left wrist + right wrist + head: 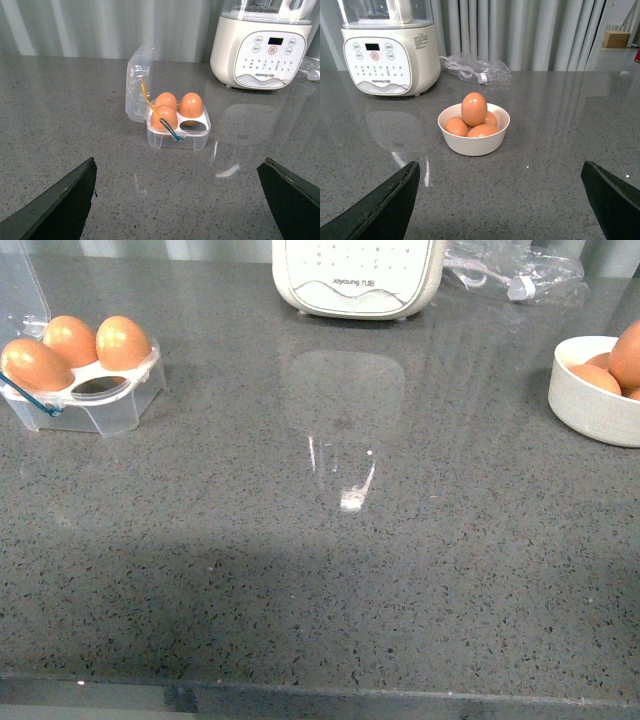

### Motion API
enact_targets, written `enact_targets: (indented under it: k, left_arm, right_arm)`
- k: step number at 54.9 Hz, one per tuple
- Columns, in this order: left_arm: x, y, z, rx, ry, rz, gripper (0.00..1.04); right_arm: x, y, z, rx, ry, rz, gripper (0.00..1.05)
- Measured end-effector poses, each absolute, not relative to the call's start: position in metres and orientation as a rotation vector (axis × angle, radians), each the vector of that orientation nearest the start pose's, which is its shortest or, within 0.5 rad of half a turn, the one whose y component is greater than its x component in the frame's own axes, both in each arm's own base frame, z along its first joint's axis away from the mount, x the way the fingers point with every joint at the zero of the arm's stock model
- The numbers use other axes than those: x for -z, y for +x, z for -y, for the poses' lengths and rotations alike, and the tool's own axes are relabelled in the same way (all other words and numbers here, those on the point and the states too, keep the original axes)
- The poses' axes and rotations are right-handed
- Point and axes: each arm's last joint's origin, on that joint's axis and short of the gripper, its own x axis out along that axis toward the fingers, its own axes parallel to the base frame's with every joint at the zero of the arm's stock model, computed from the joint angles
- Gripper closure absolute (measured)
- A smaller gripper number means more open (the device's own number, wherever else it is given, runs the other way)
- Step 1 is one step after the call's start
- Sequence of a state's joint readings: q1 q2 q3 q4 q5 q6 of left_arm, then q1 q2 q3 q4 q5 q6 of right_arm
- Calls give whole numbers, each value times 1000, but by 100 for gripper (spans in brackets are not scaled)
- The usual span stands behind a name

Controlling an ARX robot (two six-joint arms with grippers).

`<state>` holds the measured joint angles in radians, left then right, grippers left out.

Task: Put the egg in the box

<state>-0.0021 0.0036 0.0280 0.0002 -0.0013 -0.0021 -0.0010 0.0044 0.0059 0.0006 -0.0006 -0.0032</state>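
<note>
The clear box (115, 405) stands at the far left of the grey counter with its lid up. Three brown eggs fill three cups and the front cup (194, 126) is empty. In the left wrist view the box (200, 141) lies ahead of my open left gripper (180, 200), well apart from it. A white bowl (585, 405) at the far right holds several brown eggs, one egg (474, 108) standing on top of the others. My right gripper (500, 200) is open and empty, short of the bowl (470, 142). Neither arm shows in the front view.
A white blender base (358, 280) stands at the back centre. A clear plastic bag with a cable (515, 275) lies behind the bowl. The counter's front edge (320, 690) runs along the bottom of the front view.
</note>
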Motion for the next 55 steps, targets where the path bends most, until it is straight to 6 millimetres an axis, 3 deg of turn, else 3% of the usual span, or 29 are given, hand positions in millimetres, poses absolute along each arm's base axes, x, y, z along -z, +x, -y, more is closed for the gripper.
enact_targets:
  k: [33,39,42,49,55]
  left_arm:
    - [-173,96,0,1,-2,25,7]
    - [-173,96,0,-1,-2,25,7]
    - [-173,96,0,1,-2,25,7]
    - [-173,96,0,1,-2,25,7]
    - [-173,96,0,1,-2,25,7]
  right_arm:
    - [-165,98,0,0,-3,2,7]
    - [-162,102,0,241,-61,-127,7]
    - [-162,104,0,264,-83,-132,7]
    - [-169,112,1,245,-117,-93,7]
    - [-191,131,8,200,-154,-16,7]
